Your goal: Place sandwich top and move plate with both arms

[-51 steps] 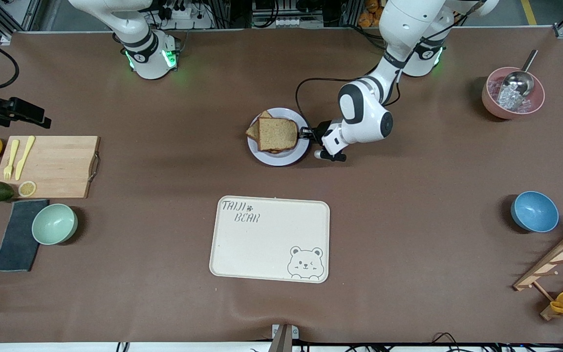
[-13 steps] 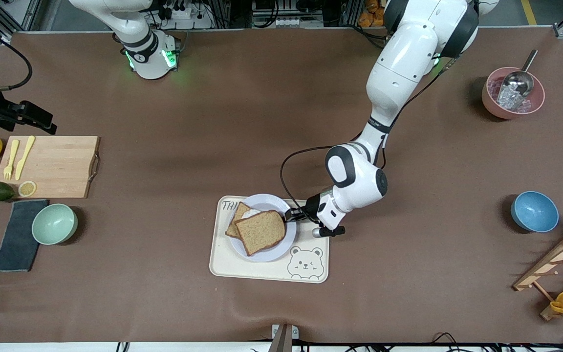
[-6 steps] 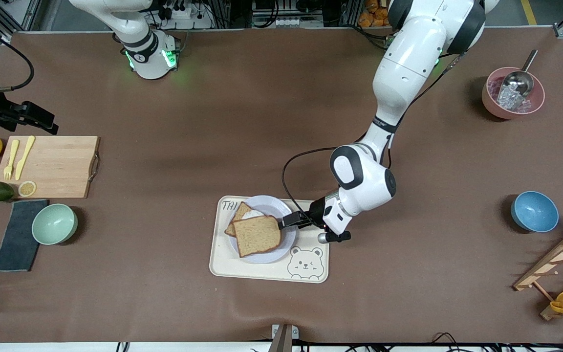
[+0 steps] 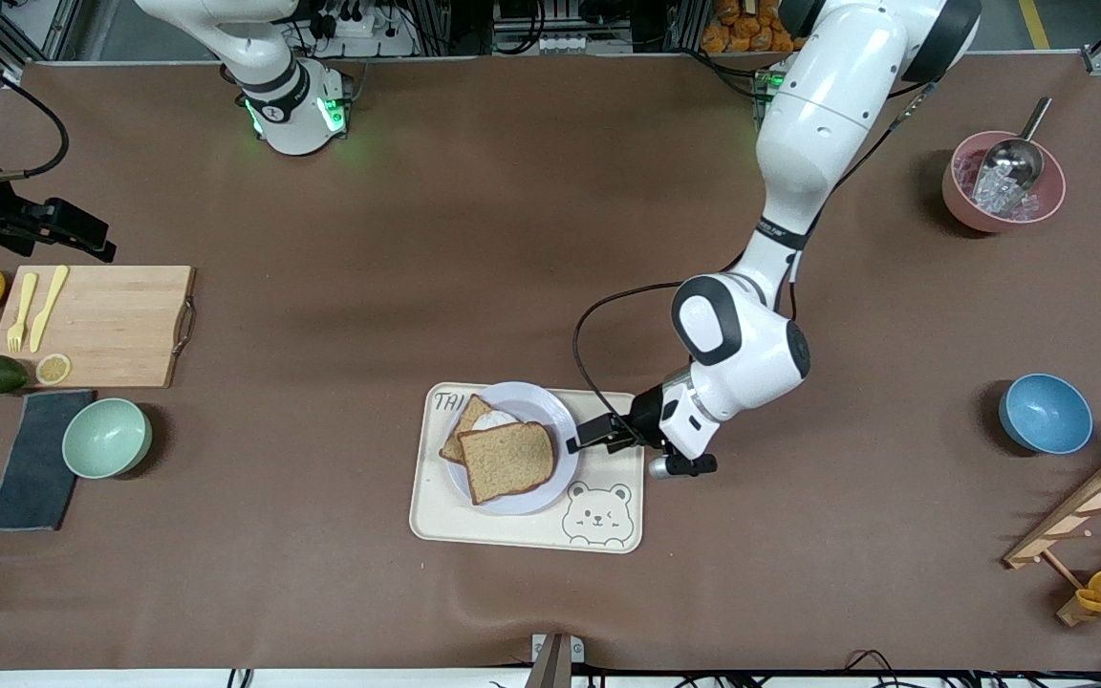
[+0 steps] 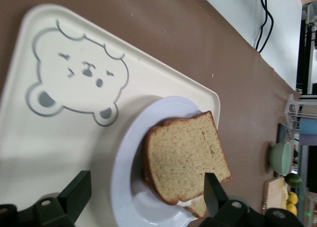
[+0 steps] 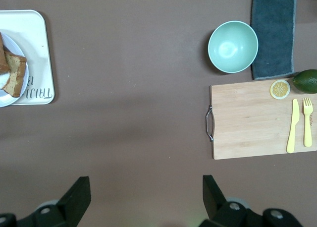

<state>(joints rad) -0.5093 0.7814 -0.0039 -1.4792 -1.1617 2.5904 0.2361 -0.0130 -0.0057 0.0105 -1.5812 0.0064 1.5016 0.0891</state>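
The plate [image 4: 565, 454] sits on the cream bear tray [image 4: 608, 478], in the middle of the table near the front camera's edge. The sandwich top [image 4: 508, 461] lies on the plate, over the egg slice [image 4: 474, 420]. The left gripper [image 4: 592, 435] hangs over the tray just beside the plate's rim, fingers spread and holding nothing. The right gripper [image 6: 143, 197] waits high over the right arm's end, fingers spread too.
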